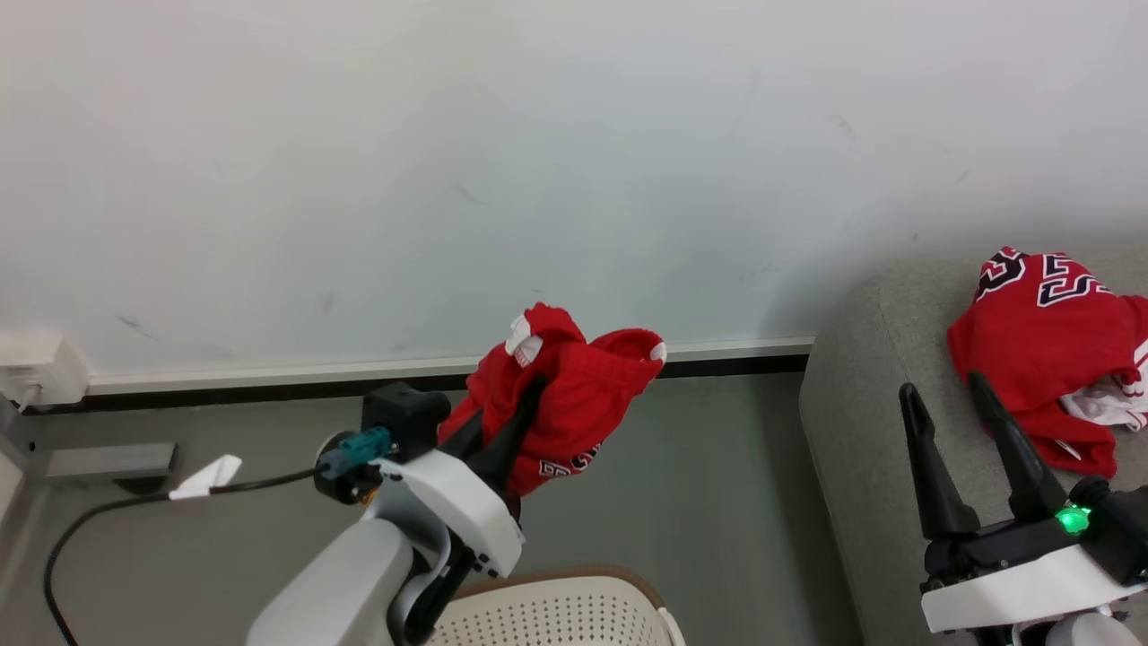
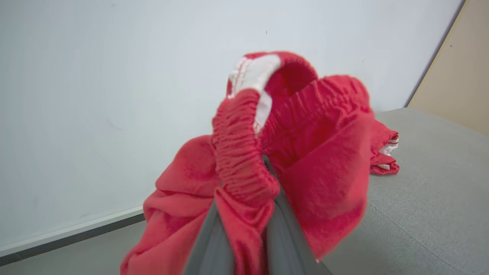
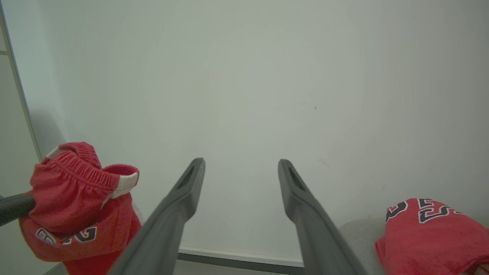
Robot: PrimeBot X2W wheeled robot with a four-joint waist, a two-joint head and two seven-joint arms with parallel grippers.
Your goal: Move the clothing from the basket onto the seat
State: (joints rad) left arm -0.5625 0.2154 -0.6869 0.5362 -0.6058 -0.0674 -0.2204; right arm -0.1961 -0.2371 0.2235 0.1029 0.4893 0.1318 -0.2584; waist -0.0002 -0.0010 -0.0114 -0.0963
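Observation:
My left gripper (image 1: 529,395) is shut on red shorts (image 1: 565,404) with an elastic waistband and white trim, held up in the air above the cream-white basket (image 1: 556,610). The bunched shorts (image 2: 267,164) hide the fingertips in the left wrist view, and they also hang at the left as red shorts (image 3: 76,202) in the right wrist view. A red jersey (image 1: 1049,350) with black-and-white lettering lies on the grey seat (image 1: 861,431) at the right. My right gripper (image 1: 942,395) stands open beside the jersey (image 3: 431,236), over the seat's near edge.
A white wall with a dark baseboard (image 1: 269,386) runs behind everything. A black cable (image 1: 99,520) and a white power box (image 1: 36,368) lie at the left. Grey floor (image 1: 700,502) stretches between the basket and the seat.

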